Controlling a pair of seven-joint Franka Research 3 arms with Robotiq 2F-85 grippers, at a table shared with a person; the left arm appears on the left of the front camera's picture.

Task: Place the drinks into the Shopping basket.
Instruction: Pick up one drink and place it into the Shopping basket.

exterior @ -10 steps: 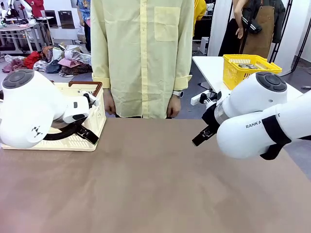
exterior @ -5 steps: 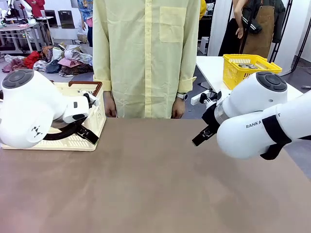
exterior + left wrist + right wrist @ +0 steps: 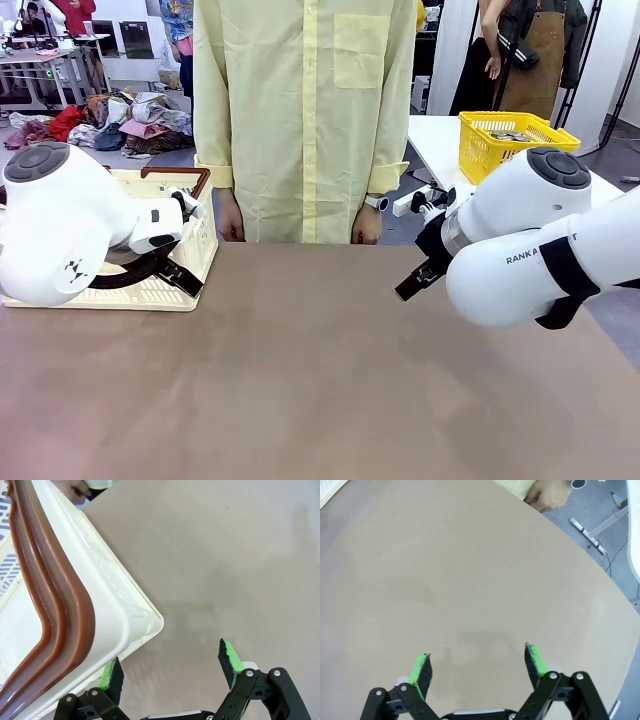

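the brown counter runs wide and plain between my two arms, with the person in the pale yellow button-up shirt standing at its far edge. over the last second that person has edged a little toward my right side. their hands hang low by the counter's edge, and i can make out nothing held in them. my arms have not budged in that time.

the left end effector hovers with its jaws spread wide, holding nothing. one green pad is just beside a corner of the large cream-white slotted plastic shopping basket with brown rim and handles. that basket sits on the counter at my far left, near the person's side, and my left arm partly hides it in the front view. the right end effector is likewise spread and empty, hanging above the counter on my right.

where the drinks are i cannot tell, and most of the basket's inside is blocked from me. my reading is that the shuffle changes nothing for the load itself. the job looks to be at its waiting stage, with the person perhaps settling in to bring a can. i'd hold both arms where they are until a drink is on offer.
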